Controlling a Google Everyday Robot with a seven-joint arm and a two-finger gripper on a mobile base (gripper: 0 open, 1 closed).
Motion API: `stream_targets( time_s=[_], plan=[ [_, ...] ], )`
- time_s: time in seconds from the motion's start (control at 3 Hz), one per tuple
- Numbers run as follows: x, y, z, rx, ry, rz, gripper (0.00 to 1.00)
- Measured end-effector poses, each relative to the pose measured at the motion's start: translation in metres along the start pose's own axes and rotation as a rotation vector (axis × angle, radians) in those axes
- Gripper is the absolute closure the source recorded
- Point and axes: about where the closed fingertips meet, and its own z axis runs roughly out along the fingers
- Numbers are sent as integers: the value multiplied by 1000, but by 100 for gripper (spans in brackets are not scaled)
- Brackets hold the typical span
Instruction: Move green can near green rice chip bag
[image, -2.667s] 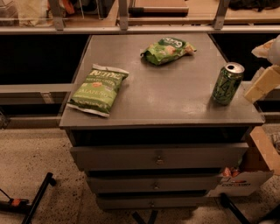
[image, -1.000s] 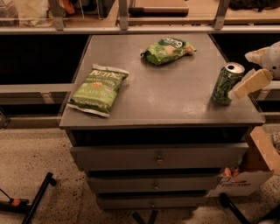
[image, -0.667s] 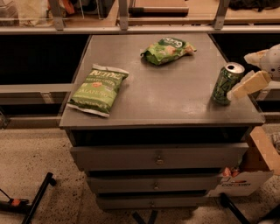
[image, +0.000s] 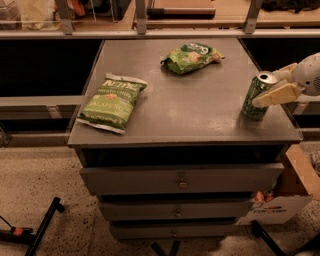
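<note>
The green can (image: 256, 96) stands upright near the right front corner of the grey cabinet top (image: 200, 110). It is green with dark markings and a silver top. The green rice chip bag (image: 192, 56) lies crumpled at the far middle of the top, well away from the can. My gripper (image: 273, 82) reaches in from the right edge at can height. It is open, with one cream finger (image: 275, 94) in front of the can's upper part and the other (image: 285, 71) behind it. The can rests on the surface.
A green jalapeño chip bag (image: 113, 102) lies flat at the left front of the top. Drawers (image: 180, 180) sit below. A cardboard box (image: 287, 195) stands on the floor at the right, and a shelf rail (image: 150, 33) runs behind.
My gripper has moved a little left and closer to the can; its fingers now reach either side of the can's top. The can and both bags have not moved.
</note>
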Motion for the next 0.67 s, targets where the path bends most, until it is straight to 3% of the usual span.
stream_targets(
  time_s=[0.67],
  plan=[
    [2, 10, 12, -59, -17, 15, 82]
  ],
)
